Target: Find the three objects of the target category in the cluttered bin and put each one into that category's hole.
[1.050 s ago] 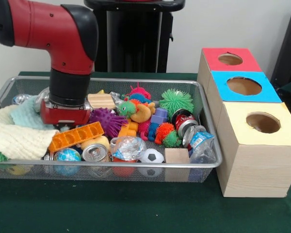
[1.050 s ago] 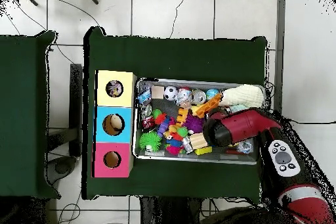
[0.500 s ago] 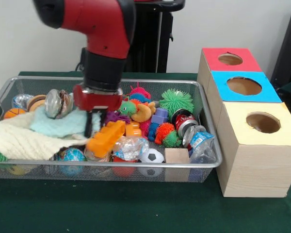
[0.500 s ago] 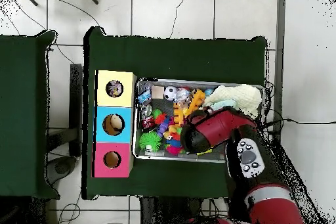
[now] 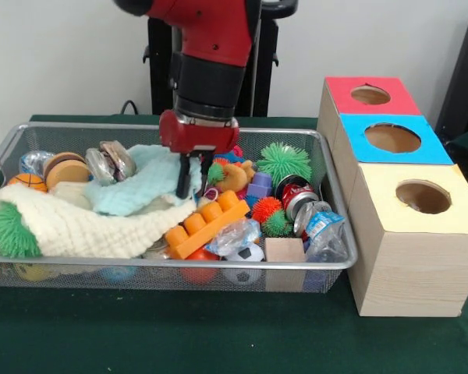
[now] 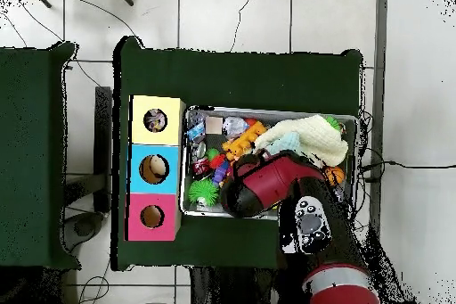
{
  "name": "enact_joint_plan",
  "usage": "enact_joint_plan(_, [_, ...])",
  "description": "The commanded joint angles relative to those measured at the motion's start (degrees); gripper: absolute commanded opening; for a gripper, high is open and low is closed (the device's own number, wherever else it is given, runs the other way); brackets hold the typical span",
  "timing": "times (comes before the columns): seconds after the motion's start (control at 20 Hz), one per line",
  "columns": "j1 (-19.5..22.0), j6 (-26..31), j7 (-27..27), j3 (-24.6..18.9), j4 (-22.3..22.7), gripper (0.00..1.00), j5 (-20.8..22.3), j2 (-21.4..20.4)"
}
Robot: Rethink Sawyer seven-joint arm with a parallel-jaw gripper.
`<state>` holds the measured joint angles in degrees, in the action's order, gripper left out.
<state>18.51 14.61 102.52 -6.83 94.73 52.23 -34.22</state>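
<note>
Up front, the wire bin (image 5: 327, 261) on the table (image 5: 218, 335) holds an orange block (image 5: 207, 224) just in front of the pincer (image 5: 192, 178). Its dark fingers (image 5: 184, 179) hold the blue cloth (image 5: 144, 181). Beyond, the boxes (image 5: 390, 140) stand beside the bin.
</note>
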Motion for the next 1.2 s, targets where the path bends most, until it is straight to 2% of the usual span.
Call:
enact_joint_plan(0.05, [-3.8,-4.5,14.7,1.9,7.1,0.00,-6.4,-1.4])
enact_joint_plan(0.4, [-7.0,-7.3,15.2,5.0,9.1,0.00,-10.9,-1.4])
enact_joint_plan(0.55, [-6.7,-5.9,13.7,4.1,11.7,0.00,-13.5,-3.4])
enact_joint_plan(1.0, [-12.1,-4.9,15.2,6.7,17.2,0.00,-20.8,-8.2])
enact_joint_plan(1.2, [-11.4,-5.6,14.1,5.3,20.7,0.00,-24.0,-10.3])
